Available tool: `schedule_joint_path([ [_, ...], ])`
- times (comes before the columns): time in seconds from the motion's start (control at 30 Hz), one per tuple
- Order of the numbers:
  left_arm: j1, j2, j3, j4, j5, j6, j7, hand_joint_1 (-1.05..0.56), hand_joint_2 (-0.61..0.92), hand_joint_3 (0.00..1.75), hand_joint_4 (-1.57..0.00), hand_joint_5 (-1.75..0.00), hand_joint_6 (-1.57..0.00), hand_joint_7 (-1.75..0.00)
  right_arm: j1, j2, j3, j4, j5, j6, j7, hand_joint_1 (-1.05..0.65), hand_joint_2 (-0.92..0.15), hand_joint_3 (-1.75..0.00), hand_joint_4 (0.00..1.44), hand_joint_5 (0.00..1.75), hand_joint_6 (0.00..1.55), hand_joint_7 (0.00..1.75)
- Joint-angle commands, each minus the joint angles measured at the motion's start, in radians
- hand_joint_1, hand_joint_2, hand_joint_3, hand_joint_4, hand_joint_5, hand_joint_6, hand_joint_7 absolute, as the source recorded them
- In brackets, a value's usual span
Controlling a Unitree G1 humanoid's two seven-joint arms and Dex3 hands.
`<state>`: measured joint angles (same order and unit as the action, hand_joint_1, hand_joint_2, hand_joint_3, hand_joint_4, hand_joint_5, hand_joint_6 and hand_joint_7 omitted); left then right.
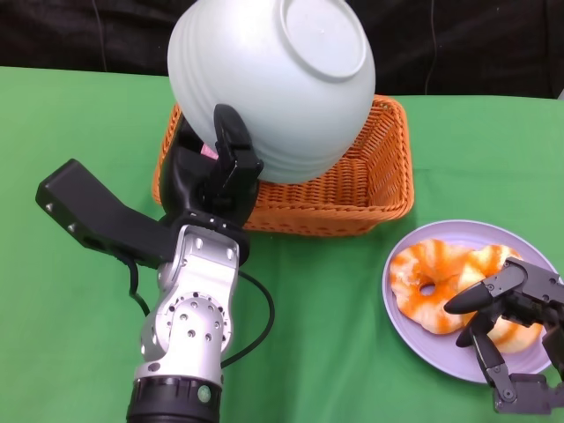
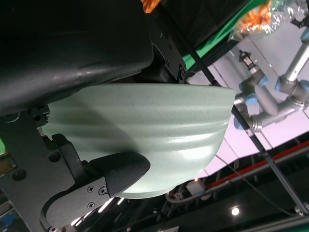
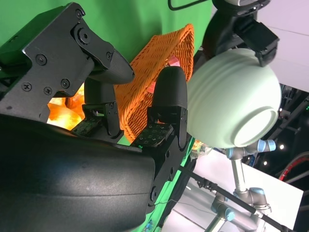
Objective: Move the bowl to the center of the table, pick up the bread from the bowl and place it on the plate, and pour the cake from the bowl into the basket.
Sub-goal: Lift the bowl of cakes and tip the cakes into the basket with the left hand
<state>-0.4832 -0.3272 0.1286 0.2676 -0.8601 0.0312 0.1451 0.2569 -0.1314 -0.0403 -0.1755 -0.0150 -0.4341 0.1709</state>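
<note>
At the upper centre of the head view the left hand [image 1: 216, 172] grips the upturned bowl [image 1: 273, 79] over the basket [image 1: 370, 189], so keep its mouth inside the rim until the cake drops, while the right hand [image 1: 511, 330], holding nothing, hovers over the bread [image 1: 436, 282] on the plate [image 1: 405, 330] at lower right.

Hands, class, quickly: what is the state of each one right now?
Left hand: grips the pale green bowl, tipped over the orange basket.
Right hand: open, holding nothing, over the bread on the purple plate.

A silver forearm [image 1: 189, 330] dotted with screws is seen, with a black cable [image 1: 256, 317] and black hands with ribbed fingers [image 2: 120, 174].
</note>
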Motion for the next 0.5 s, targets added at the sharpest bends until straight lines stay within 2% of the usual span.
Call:
schedule_joint_path([
  [0.03, 0.030, -0.116, -0.017, -0.054, 0.015, -0.001, 0.014, -0.20, 0.37, 1.63, -1.06, -1.75, -0.83, -1.75, 0.013, -0.026, -0.014, -0.026, 0.015, 0.014, 0.011, -0.01, -0.32, -1.34, 0.82, 1.29, 0.74, 1.06],
  [0.5, 0.072, -0.124, -0.048, -0.116, 0.006, 0.009, 0.035, -0.21, 0.39, 1.62, -1.06, -1.75, -0.83, -1.75, 0.027, -0.039, -0.018, -0.045, 0.019, 0.033, 0.015, -0.04, -0.34, -1.30, 0.84, 1.25, 0.76, 1.03],
])
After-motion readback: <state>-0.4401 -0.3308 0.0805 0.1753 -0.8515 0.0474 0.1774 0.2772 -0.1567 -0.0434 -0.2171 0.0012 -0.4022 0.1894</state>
